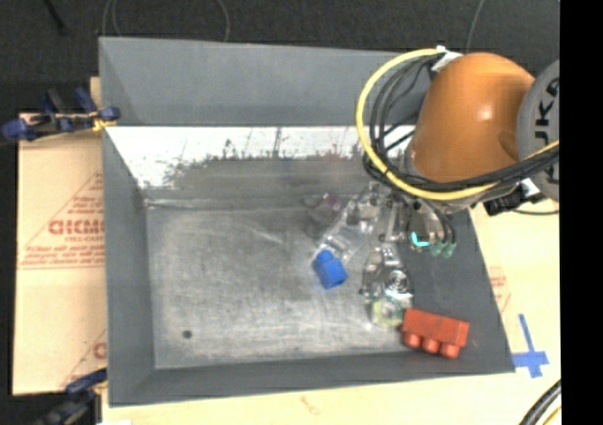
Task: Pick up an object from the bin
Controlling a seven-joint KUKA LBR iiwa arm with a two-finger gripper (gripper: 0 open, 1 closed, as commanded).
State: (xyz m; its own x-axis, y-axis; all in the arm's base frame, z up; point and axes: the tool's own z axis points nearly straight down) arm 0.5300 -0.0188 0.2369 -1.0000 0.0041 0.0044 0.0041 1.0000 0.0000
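Small pale-green piece (385, 312) lies just beside the upper-left end of the red studded block (435, 332), under the gripper (382, 284). The grey bin (132, 253) holds little else near that block: clear plastic bits (339, 220) farther up-left of it and a blue cylinder (329, 269) to its left. Whether the gripper is open or closed I cannot tell. The piece looks light, stiff and easily nudged, so I would pinch it across its narrow sides.

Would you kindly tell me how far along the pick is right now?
Done: the tool is low in the bin, between a blue cylinder and a red block. In hand: nothing I can make out. Left: gripping one thing and lifting it out.
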